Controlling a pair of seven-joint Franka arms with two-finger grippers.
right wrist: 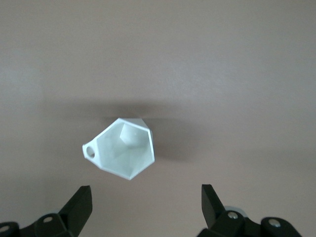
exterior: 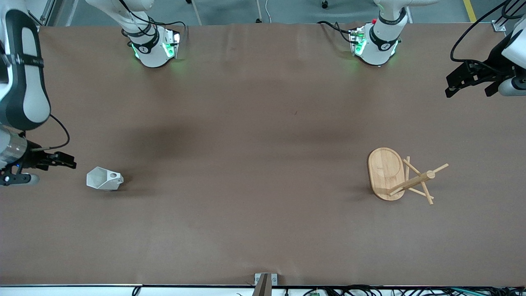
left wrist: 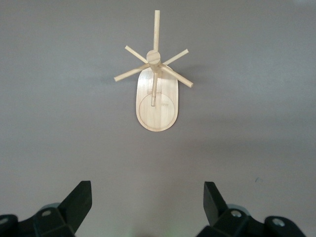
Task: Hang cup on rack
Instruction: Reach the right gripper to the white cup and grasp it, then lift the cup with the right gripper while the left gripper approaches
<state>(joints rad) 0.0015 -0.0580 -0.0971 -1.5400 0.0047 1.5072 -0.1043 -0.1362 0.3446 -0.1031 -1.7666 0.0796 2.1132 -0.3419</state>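
On the brown tabletop point(exterior: 254, 144), toward the right arm's end, the cup point(exterior: 104, 179) stands apart from everything else, its open mouth facing up and its pierced handle point(right wrist: 90, 151) projecting to one side. Toward the left arm's end of the tabletop, well apart from the cup, the rack point(exterior: 400, 174) stands upright on its oval base point(left wrist: 156, 106), with its thin pegs point(left wrist: 176, 75) radiating from the central post.

The right gripper point(exterior: 61, 160) hangs in the air just beside the cup, toward the table's edge at that end. Its fingers point(right wrist: 79, 205) are spread wide and hold nothing. The left gripper point(exterior: 472, 80) hangs over the tabletop's edge at its own end, well apart from the rack, fingers point(left wrist: 79, 200) likewise spread and empty; this arm waits.

Step in hand, as judged from the layout: approach to the cup, before any grasp. Nothing is lifted yet.

The next move calls for the right gripper to descend over the cup and close on the rim or a wall facet, leaving the handle hole unobstructed. The faceted walls likely demand a grip across two flat faces to prevent twisting. The carry then crosses most of the tabletop, and the hole must align with an upward-angled peg.
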